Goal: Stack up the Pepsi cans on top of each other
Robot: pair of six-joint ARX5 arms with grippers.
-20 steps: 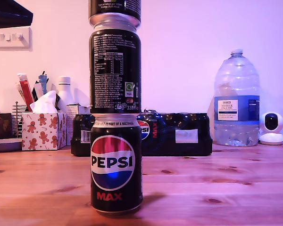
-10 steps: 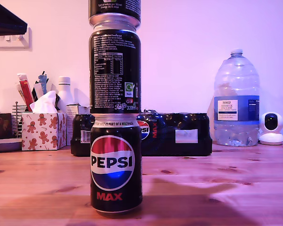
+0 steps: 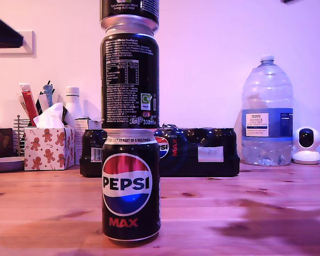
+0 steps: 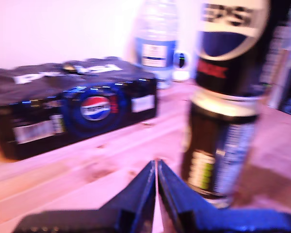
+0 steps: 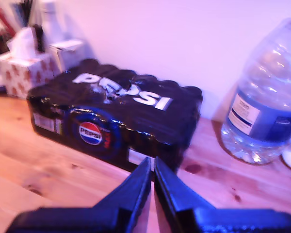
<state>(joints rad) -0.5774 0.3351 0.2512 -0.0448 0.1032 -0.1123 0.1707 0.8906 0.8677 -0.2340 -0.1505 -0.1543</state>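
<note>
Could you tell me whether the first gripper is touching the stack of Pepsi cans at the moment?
Apart. In the first wrist view, my first gripper is shut on nothing, and bare wooden table shows between its tips and the stacked Pepsi cans beside it.

Along the back of the wooden counter (image 3: 266, 213) lies a shrink-wrapped Pepsi Max multipack (image 3: 200, 152). At the exterior view's right stands a big clear water bottle (image 3: 267, 114) beside a small white camera (image 3: 306, 145); at its left, a gingerbread-print tissue box (image 3: 49, 145).
</note>
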